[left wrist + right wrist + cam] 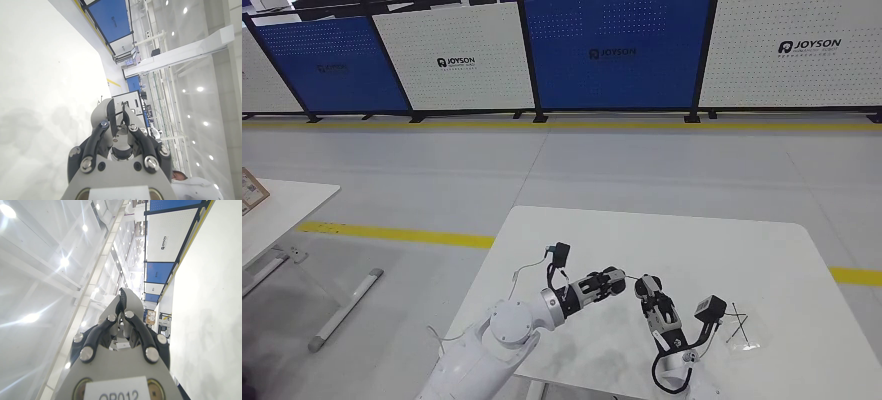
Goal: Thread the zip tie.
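- A white table [722, 250] with rounded corners is seen from above. Its top is plain and matte, and soft grey shadows are cast on it near the arms.
- The left gripper [117, 103] is held well above the front middle of the table. Its fingers [110, 111] are narrowly parted, and a thin black zip tie [118, 113] is seen stretched straight across the gap from one pad to the other.
- The right gripper [121, 298] is placed just beside the left one, tip facing tip. Its ribbed black pads are pressed together; whether anything is pinched between them cannot be told.
- A few thin black strands [739, 322] are laid on a clear sheet [745, 343] at the table's right front, well apart from both grippers.
- The table is surrounded by a pale grey floor [542, 170], which is crossed by a yellow line [392, 235] that passes behind the table.
- The far side is closed off by a row of perforated panels in black frames — blue [617, 50] and white [452, 55] in turn.
- A second white table [282, 215] is set at the left edge.
- A high white ceiling with rows of round lamps [64, 261] is shown in the wrist views.
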